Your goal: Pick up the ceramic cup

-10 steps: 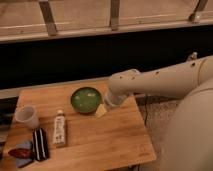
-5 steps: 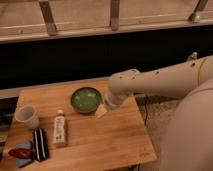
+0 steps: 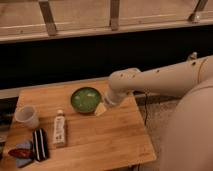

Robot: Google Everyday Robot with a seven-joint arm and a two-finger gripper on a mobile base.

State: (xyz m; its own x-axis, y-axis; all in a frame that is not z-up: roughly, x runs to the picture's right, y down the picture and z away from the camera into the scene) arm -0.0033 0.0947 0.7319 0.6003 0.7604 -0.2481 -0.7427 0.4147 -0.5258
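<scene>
White ceramic cup [image 3: 27,116] stands at the left edge of the wooden desk [image 3: 110,142]. The hand [image 3: 102,107] hovers just beside the green bowl [image 3: 85,99], well apart from the cup; I cannot tell how open it is. Reaching left could knock the bowl.

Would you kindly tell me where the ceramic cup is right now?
In the camera view, the ceramic cup stands near the left edge of the table, up and left of the white tube; the claw is right of the green bowl.

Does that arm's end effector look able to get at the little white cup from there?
Probably yes. The end effector hangs beside the green bowl; the ceramic cup stands apart near the table's left edge, nothing above it. It must cross over the bowl.
</scene>
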